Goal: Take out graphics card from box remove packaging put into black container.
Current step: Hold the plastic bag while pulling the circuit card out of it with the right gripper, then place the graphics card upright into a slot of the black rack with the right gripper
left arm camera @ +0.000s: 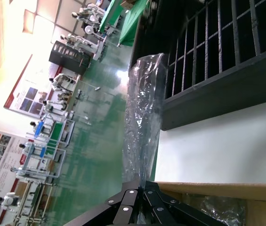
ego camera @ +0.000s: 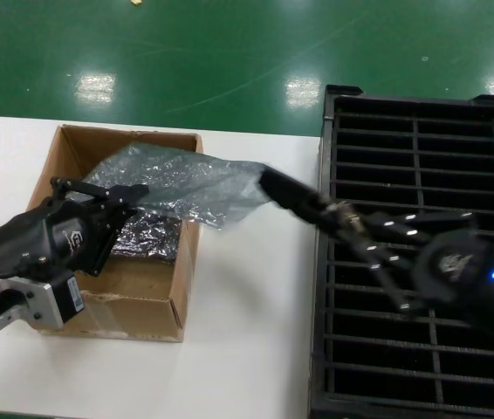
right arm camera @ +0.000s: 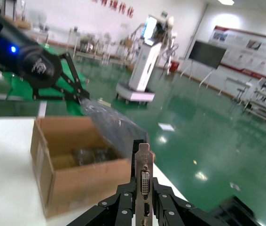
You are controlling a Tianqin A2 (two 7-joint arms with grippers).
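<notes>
My left gripper (ego camera: 135,194) is shut on one end of the crinkly grey packaging bag (ego camera: 190,182) and holds it up over the cardboard box (ego camera: 133,301). The bag's other end hangs past the box's right wall. In the left wrist view the bag (left arm camera: 144,117) runs out from the closed gripper (left arm camera: 142,186). My right gripper (ego camera: 345,218) is shut on the graphics card (ego camera: 295,194), which is out of the bag, at the left edge of the black container (ego camera: 421,148). In the right wrist view the card's silver bracket (right arm camera: 144,176) stands between the fingers (right arm camera: 126,200).
Another bagged item (ego camera: 149,236) lies inside the box. The slotted black container fills the right side of the white table (ego camera: 247,332). The box (right arm camera: 81,176) and my left gripper (right arm camera: 76,94) also show in the right wrist view. Green floor lies beyond the table.
</notes>
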